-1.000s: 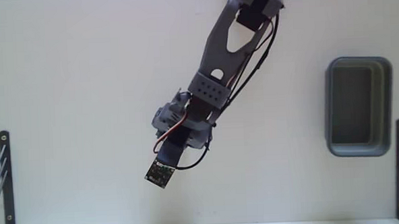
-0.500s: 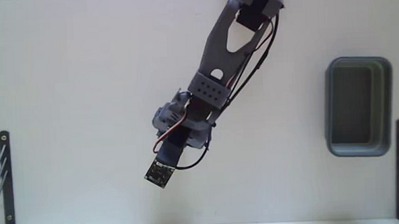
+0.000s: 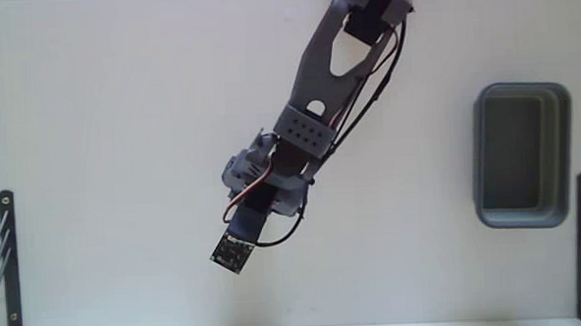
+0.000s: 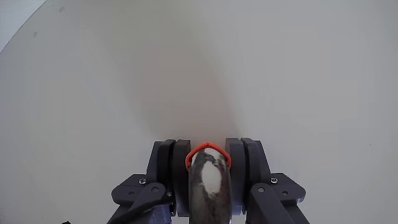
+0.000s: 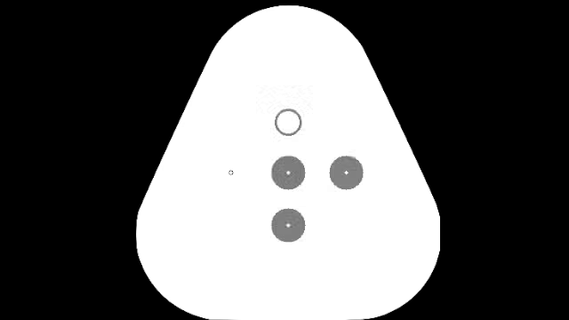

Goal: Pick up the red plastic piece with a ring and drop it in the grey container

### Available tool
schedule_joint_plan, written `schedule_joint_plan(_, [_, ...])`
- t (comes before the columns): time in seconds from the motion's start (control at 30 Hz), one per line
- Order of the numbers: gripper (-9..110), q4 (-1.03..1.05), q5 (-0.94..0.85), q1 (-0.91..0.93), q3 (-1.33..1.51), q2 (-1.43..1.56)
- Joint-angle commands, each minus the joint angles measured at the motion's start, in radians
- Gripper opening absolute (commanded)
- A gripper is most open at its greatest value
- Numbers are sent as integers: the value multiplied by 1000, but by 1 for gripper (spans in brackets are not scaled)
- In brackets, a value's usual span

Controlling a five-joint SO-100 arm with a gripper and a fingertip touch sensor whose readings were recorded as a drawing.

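Well left of the grey container (image 3: 522, 155), tool (image 4: 209, 152) clamped on red plastic piece (image 4: 208, 149), bare table (image 3: 103, 142) all around.

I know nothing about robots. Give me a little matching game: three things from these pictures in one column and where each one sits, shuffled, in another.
Things:
1. red piece
2. tub
3. circuit board

Places:
A. far right of the table, fixed view
B. at the lower tip of the arm, fixed view
C. held in the tool, wrist view

Pairs: 1-C; 2-A; 3-B
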Motion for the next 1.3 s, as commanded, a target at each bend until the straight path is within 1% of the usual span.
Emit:
schedule_joint_plan(0.0, [29, -12, 2, 10, 8, 92])
schedule_joint_plan(0.87, [22, -12, 2, 10, 8, 92])
schedule_joint_plan(1.27, [22, 2, 2, 10, -7, 92])
